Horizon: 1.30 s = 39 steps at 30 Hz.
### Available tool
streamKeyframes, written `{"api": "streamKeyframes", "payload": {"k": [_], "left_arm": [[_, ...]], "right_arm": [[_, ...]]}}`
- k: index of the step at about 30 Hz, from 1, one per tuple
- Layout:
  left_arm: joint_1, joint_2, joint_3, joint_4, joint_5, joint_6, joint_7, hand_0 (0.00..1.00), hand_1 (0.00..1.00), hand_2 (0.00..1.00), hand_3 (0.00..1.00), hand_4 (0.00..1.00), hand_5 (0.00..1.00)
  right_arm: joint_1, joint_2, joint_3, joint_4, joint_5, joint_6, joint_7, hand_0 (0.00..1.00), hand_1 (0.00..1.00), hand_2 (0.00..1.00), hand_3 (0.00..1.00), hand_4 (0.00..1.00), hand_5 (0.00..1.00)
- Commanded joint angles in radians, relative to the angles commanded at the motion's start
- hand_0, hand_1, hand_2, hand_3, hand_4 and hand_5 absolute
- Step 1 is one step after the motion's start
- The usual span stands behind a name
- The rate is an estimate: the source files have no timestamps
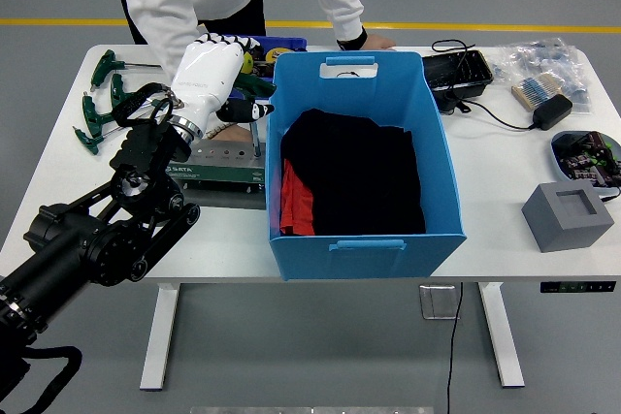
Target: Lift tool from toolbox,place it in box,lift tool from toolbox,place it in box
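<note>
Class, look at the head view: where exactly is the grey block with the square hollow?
The grey block sits on the table's right side near the front edge, to the right of the blue box and just in front of a dark round tray.

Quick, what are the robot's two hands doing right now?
Left hand: closed on a green-handled tool over the toolbox.
Right hand: not in view.

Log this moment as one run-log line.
left hand: shut on tool, over toolbox | blue box: holds dark cloth, tool not in | person: hand resting on table's far edge
</note>
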Motion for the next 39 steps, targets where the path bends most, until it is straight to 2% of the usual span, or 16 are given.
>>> {"api": "streamKeyframes", "payload": {"k": [1, 2, 7, 8, 19, 20, 25, 26, 31, 32, 39], "left_arm": [[-0.004, 0.001, 0.002, 0.008, 0.0, 0.001, -0.001, 0.658, 0.612, 0.636, 0.675, 0.998, 0.324], [-0.007, 0.002, 0.004, 0.014, 0.0, 0.001, -0.001, 0.552, 0.474, 0.495, 0.557, 0.998, 0.328], [-0.017, 0.005, 0.014, 0.037, 0.0, -0.004, -0.002, 0.552, 0.474, 0.495, 0.557, 0.998, 0.328], [-0.018, 0.005, 0.016, 0.042, 0.0, -0.003, -0.002, 0.5, 0.424, 0.433, 0.523, 0.998, 0.327], [-0.032, 0.003, 0.032, 0.083, 0.0, 0.014, -0.009, 0.49, 0.409, 0.405, 0.509, 0.998, 0.329], [-0.032, 0.002, 0.034, 0.085, 0.0, 0.018, -0.011, 0.43, 0.391, 0.386, 0.416, 0.998, 0.332], [-0.031, -0.001, 0.04, 0.088, 0.0, 0.032, -0.017, 0.43, 0.391, 0.386, 0.416, 0.998, 0.332], [-0.031, -0.001, 0.041, 0.09, 0.0, 0.034, -0.018, 0.379, 0.338, 0.332, 0.351, 0.998, 0.339], [-0.034, -0.002, 0.046, 0.101, 0.0, 0.035, -0.021, 0.379, 0.338, 0.332, 0.351, 0.998, 0.339], [-0.035, -0.002, 0.047, 0.103, 0.0, 0.034, -0.022, 0.362, 0.296, 0.293, 0.321, 0.998, 0.35], [-0.043, -0.002, 0.056, 0.124, 0.0, 0.028, -0.029, 0.358, 0.286, 0.276, 0.315, 0.998, 0.361]], "right_arm": [[0.0, 0.0, 0.0, 0.0, 0.0, 0.0, 0.0, 0.683, 0.663, 0.726, 0.57, 0.774, 0.696], [0.001, 0.0, 0.0, 0.0, 0.0, 0.0, 0.0, 0.682, 0.662, 0.726, 0.57, 0.774, 0.697], [0.002, -0.001, 0.0, 0.0, -0.001, 0.0, 0.0, 0.682, 0.662, 0.726, 0.57, 0.774, 0.697], [0.002, -0.002, 0.001, 0.0, -0.002, 0.0, -0.001, 0.683, 0.663, 0.726, 0.57, 0.775, 0.698], [0.003, -0.003, 0.006, 0.001, -0.011, -0.001, -0.001, 0.683, 0.663, 0.726, 0.571, 0.775, 0.697], [0.003, -0.003, 0.007, 0.001, -0.014, -0.001, -0.002, 0.683, 0.664, 0.726, 0.571, 0.774, 0.698], [0.001, -0.003, 0.009, 0.001, -0.017, -0.001, -0.002, 0.683, 0.664, 0.726, 0.571, 0.774, 0.698], [0.001, -0.003, 0.01, 0.001, -0.018, -0.002, -0.003, 0.681, 0.664, 0.726, 0.57, 0.774, 0.697], [0.0, -0.003, 0.014, 0.002, -0.026, -0.002, -0.005, 0.681, 0.664, 0.726, 0.57, 0.774, 0.697], [-0.001, -0.003, 0.015, 0.002, -0.028, -0.002, -0.006, 0.682, 0.664, 0.726, 0.569, 0.773, 0.696], [0.0, -0.002, 0.016, 0.003, -0.032, -0.001, -0.008, 0.682, 0.665, 0.726, 0.57, 0.773, 0.697]]}}
